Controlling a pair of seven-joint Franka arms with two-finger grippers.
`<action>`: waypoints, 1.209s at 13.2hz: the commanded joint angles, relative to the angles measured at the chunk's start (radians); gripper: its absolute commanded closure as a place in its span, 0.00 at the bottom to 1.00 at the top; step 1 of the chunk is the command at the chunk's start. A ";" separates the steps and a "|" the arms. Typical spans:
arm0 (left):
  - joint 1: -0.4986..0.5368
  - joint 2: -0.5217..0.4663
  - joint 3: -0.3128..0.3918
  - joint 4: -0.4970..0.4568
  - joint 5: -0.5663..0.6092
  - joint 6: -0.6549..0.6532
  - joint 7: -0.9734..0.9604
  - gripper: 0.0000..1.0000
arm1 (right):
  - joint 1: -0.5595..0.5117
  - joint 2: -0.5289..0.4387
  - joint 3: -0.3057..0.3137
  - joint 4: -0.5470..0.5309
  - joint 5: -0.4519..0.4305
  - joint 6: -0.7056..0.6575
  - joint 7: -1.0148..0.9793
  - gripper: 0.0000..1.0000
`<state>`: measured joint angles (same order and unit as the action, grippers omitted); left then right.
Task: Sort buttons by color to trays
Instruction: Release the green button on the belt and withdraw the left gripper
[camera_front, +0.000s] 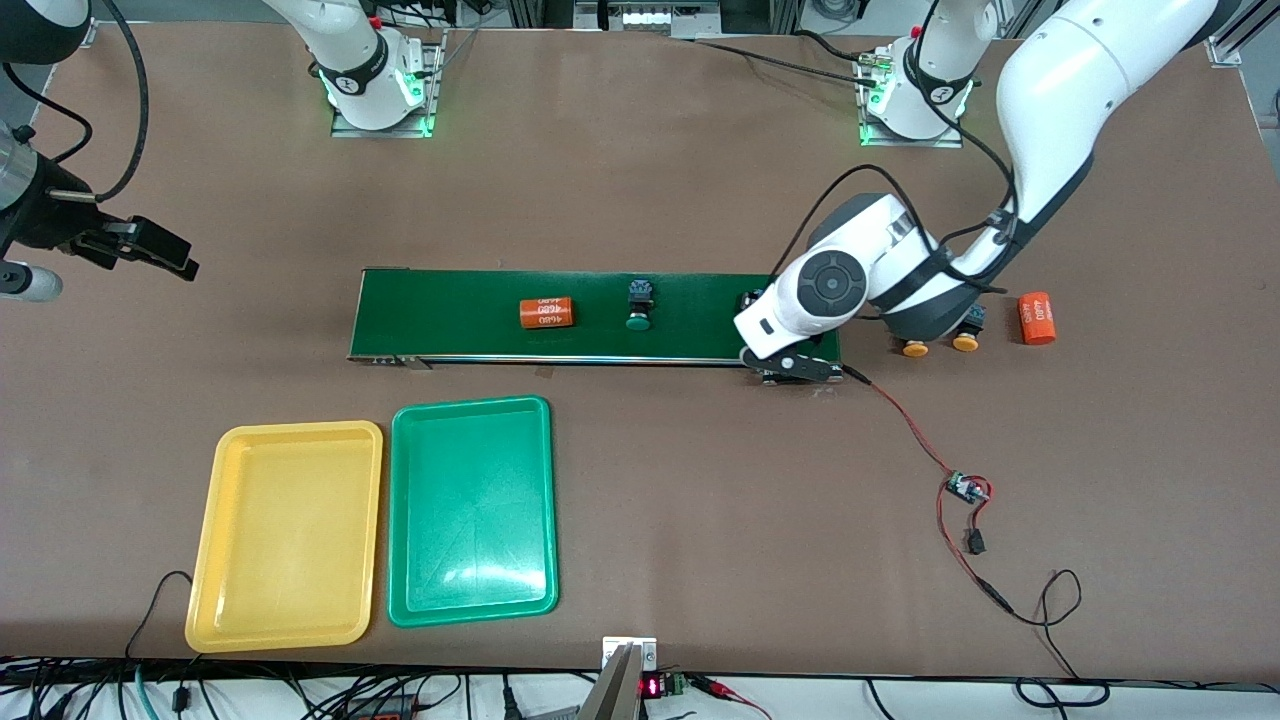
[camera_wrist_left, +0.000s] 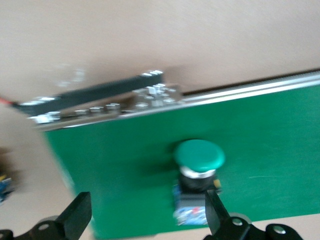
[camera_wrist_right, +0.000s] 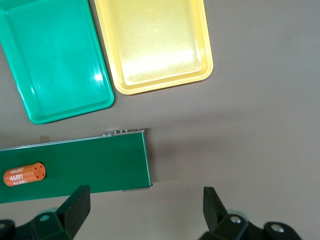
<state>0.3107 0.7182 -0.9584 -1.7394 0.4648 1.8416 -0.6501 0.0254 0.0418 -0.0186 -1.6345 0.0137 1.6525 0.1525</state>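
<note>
A green button (camera_wrist_left: 199, 160) lies on the conveyor belt (camera_wrist_left: 125, 165) near the belt's end toward the left arm. My left gripper (camera_wrist_left: 146, 212) hangs open just above it. One finger (camera_wrist_left: 214, 212) is close beside the button's dark body and nothing is held. In the front view the left hand (camera_front: 805, 295) covers this spot. A second green button (camera_front: 639, 305) lies mid-belt. Two yellow buttons (camera_front: 914, 347) (camera_front: 965, 341) sit on the table, partly under the left arm. My right gripper (camera_wrist_right: 145, 210) is open and waits off the belt's other end. The yellow tray (camera_front: 285, 535) and green tray (camera_front: 470, 510) are empty.
One orange "4680" cylinder (camera_front: 546, 313) lies on the belt and another (camera_front: 1037, 318) lies on the table beside the yellow buttons. A red wire runs from the belt's end to a small circuit board (camera_front: 965, 488). Cables line the table's front edge.
</note>
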 joint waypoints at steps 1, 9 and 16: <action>-0.002 -0.026 -0.002 0.174 -0.012 -0.210 0.007 0.00 | 0.004 0.052 0.009 0.016 -0.032 0.003 -0.008 0.00; 0.217 -0.031 0.026 0.297 0.003 -0.332 0.271 0.00 | 0.025 0.032 0.016 -0.024 -0.034 -0.053 0.012 0.00; 0.020 -0.250 0.598 0.146 -0.141 -0.258 0.739 0.00 | 0.030 -0.308 0.017 -0.557 -0.018 0.243 0.022 0.00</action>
<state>0.4176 0.5688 -0.5461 -1.4793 0.4005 1.5279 -0.0062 0.0478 -0.1278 -0.0042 -2.0006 -0.0140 1.8025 0.1553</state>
